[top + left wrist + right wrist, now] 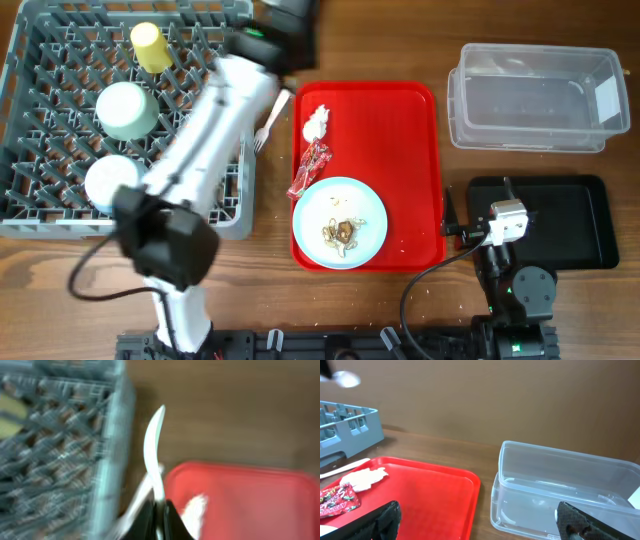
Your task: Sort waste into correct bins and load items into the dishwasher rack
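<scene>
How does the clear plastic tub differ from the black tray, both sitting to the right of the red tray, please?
The clear tub is see-through, while the black tray is opaque. The tub has taller walls; the tray is shallow. The tub carries a white label; the tray shows none. Both are rectangular, open-topped and stand right of the red tray.

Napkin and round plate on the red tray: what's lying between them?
The shiny red wrapper lies between the napkin and the plate, on the red tray, seen in the overhead view.
</scene>
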Robot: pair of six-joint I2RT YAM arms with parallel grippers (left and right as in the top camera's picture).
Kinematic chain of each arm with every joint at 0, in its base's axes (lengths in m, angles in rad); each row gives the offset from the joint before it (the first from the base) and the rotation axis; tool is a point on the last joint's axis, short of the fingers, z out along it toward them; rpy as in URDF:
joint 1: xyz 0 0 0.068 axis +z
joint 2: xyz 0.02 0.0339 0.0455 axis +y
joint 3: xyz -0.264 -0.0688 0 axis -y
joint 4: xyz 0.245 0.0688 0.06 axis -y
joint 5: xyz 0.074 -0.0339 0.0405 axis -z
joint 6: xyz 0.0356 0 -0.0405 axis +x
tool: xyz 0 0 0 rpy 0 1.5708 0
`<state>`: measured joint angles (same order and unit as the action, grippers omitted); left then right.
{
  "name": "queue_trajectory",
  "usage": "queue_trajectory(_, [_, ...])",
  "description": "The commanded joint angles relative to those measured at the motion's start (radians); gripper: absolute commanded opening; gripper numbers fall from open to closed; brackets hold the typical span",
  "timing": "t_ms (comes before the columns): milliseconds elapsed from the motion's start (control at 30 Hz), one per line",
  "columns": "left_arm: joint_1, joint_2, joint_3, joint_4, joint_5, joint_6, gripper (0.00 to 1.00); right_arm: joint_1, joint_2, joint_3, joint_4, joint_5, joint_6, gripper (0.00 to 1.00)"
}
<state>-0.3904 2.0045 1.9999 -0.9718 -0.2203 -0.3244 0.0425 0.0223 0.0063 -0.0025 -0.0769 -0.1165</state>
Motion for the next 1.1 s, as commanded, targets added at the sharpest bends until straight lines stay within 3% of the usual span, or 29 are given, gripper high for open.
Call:
queue_trajectory(0, [0.23, 0.009, -0.006, -0.105, 0.284, 0.349, 0.04, -0.004, -0.005, 0.0, 0.003, 0.01, 0.012, 1.0])
queue_trajectory(100, [0.364, 0.058, -0.014, -0.114, 0.314, 0.366, 0.04, -0.004, -0.005, 0.0, 0.003, 0.01, 0.012, 1.0])
queue_trajectory(200, [0.429, 0.077, -0.039, -0.114, 0.426, 0.523, 0.04, -0.004, -0.005, 0.0, 0.003, 0.01, 0.012, 1.0])
queue_trajectory(267, [0.457, 0.08, -0.045, -0.105, 0.433, 0.518, 0.32, -0.004, -0.005, 0.0, 0.003, 0.01, 0.012, 1.0])
queue_trajectory(300, [0.461, 0.08, -0.045, -0.1, 0.434, 0.494, 0.84, -0.004, -0.005, 0.0, 0.003, 0.01, 0.012, 1.0])
queue_trajectory(333, [0.462, 0.08, -0.045, -0.099, 0.433, 0.473, 0.95, -0.004, -0.005, 0.0, 0.003, 0.01, 0.012, 1.0])
queue_trajectory(467, [0.46, 0.08, -0.045, -0.108, 0.546, 0.465, 0.95, -0.004, -0.005, 0.0, 0.003, 0.01, 0.012, 1.0])
queue_trajectory(567, [0.456, 0.08, -0.045, -0.122, 0.633, 0.398, 0.87, -0.004, -0.005, 0.0, 0.003, 0.01, 0.012, 1.0])
queue_trajectory(633, [0.426, 0.08, -0.045, -0.149, 0.729, 0.461, 0.87, -0.004, -0.005, 0.0, 0.003, 0.01, 0.012, 1.0])
queue_trajectory(700, [0.343, 0.08, -0.046, -0.163, 0.754, 0.502, 0.72, -0.004, -0.005, 0.0, 0.003, 0.01, 0.012, 1.0])
queue_trajectory(733, [0.317, 0.081, -0.046, -0.162, 0.75, 0.504, 0.7, -0.004, -0.005, 0.0, 0.003, 0.01, 0.012, 1.0])
queue_trajectory(900, [0.089, 0.136, -0.046, -0.115, 0.346, 0.339, 0.69, -0.004, -0.005, 0.0, 0.003, 0.01, 0.012, 1.0])
queue_trajectory(1000, [0.039, 0.19, -0.046, -0.072, 0.164, 0.224, 0.53, -0.004, -0.005, 0.0, 0.003, 0.01, 0.012, 1.0])
queue_trajectory(1067, [0.038, 0.222, -0.046, -0.066, 0.124, 0.204, 0.52, -0.004, -0.005, 0.0, 0.003, 0.01, 0.012, 1.0])
